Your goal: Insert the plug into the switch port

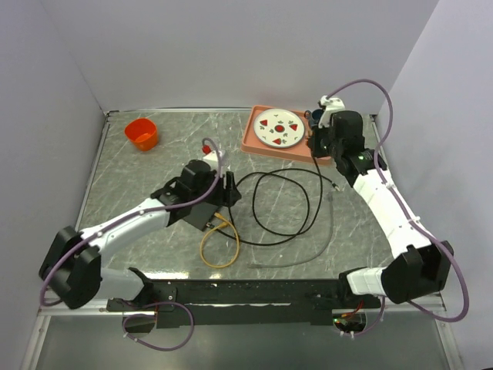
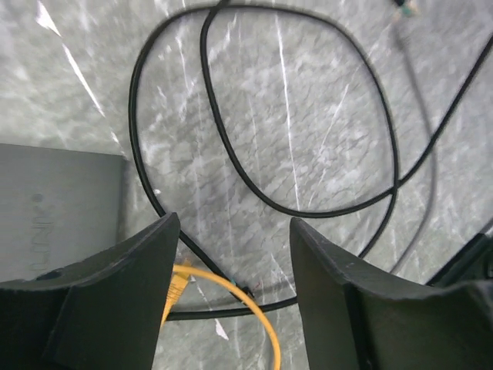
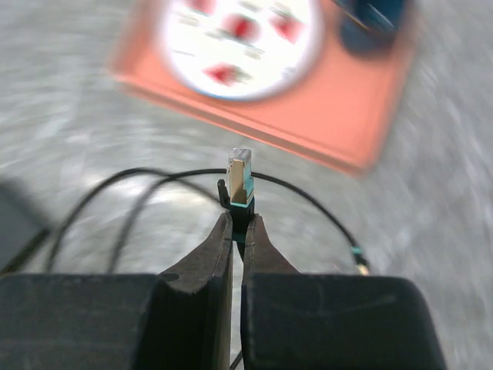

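Observation:
My right gripper [image 3: 239,225] is shut on the plug [image 3: 240,179], a clear-tipped connector with a teal boot that stands upright above the fingertips. Its black cable [image 1: 281,204] trails down into loops on the marble table. In the top view this gripper [image 1: 314,150] hovers at the pink tray's near right corner. The left gripper [image 2: 235,223] is open with only table and cables between its fingers. It hangs beside the flat dark switch box [image 2: 54,204] [image 1: 199,218], which lies partly under that arm. The switch port itself is hidden.
A salmon-pink tray [image 1: 253,143] at the back holds a white plate [image 1: 280,127]. At the back left stands an orange cup [image 1: 142,132]. A yellow cable loop [image 1: 219,245] with its plug [image 2: 177,284] lies by the box. A grey cable [image 1: 308,250] crosses the table's right half.

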Controlling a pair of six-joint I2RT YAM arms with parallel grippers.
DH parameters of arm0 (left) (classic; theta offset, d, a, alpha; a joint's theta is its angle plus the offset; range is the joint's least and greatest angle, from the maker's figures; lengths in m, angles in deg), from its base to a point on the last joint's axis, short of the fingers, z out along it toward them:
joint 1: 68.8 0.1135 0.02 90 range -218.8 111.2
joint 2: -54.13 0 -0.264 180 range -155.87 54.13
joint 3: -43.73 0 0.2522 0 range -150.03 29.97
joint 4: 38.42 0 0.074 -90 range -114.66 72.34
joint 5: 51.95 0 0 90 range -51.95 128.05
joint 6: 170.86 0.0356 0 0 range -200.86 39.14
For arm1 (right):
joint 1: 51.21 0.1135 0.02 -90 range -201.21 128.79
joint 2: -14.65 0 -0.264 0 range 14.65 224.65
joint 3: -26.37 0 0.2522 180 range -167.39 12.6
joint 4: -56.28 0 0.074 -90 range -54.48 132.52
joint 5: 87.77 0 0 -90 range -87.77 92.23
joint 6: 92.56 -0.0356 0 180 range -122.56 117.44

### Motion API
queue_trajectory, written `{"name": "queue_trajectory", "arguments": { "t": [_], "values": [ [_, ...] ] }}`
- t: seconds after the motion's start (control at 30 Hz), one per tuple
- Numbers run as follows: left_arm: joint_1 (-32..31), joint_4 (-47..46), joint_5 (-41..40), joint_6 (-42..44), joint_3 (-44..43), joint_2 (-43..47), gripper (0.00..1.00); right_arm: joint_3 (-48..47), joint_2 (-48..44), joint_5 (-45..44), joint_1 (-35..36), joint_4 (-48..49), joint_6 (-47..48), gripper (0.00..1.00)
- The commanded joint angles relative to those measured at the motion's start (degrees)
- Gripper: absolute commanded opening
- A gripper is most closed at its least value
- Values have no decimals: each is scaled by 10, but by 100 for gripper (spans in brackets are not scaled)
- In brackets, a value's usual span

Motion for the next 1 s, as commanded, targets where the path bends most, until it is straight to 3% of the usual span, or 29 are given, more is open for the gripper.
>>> {"name": "queue_trajectory", "arguments": {
  "t": [0.0, 0.07, 0.23, 0.43, 0.67, 0.97],
  "values": [
    [45, -37, 66, 15, 23, 95, 67, -17, -9, 289, 21, 10, 76, 0],
    [66, -62, 104, 14, 35, 126, 69, -4, -18, 371, 53, 14, 106, 0],
    [96, -109, 252, 24, 41, 204, 69, 6, -18, 400, 177, -37, 215, 0],
    [96, -141, 384, 57, 28, 210, 63, -49, 41, 593, 204, -156, 294, 0],
    [95, -164, 441, 70, 45, 221, 56, -55, 44, 621, 209, -180, 307, 0],
    [84, -148, 420, 85, 38, 196, 52, -63, 46, 633, 210, -184, 303, 0]
  ]
}}
